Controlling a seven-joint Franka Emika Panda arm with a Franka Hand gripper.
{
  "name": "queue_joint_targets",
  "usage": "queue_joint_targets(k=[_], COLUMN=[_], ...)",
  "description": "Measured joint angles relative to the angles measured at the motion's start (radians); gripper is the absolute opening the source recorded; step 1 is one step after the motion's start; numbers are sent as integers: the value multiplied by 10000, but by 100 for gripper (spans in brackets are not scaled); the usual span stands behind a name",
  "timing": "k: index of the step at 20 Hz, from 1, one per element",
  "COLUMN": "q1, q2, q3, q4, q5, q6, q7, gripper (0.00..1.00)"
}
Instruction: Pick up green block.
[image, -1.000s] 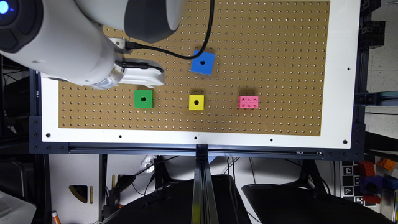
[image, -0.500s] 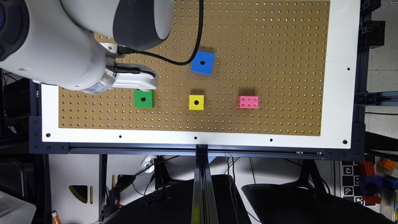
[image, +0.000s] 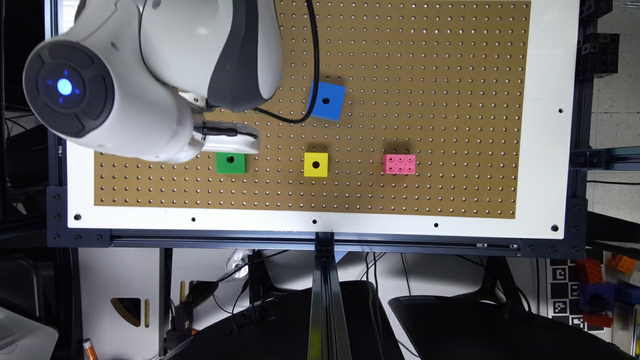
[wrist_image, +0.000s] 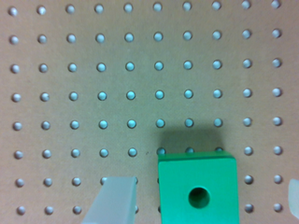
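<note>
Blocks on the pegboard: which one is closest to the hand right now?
The green block, at the exterior view's left end of the row. It sits below the hand's open fingers; the yellow, blue and pink blocks lie farther off.

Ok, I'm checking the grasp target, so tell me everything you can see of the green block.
The green block is a bright green cube with one round dark hole through its top centre, smooth like plastic. It sits flat on the brown pegboard, partly under the arm. In the wrist view it lies beneath the open fingers, touching neither.
</note>
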Motion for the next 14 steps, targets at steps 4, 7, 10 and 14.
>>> queue_joint_targets(k=[4,7,10,14], q1=[0,2,3,23], q2=[544,735,764,1152], q3=[1,3,24,57], q4=[7,44,70,103], q5=[0,0,0,0], q6=[386,537,537,859], q7=[-1,-1,-1,-1], gripper=[100,100,100,100])
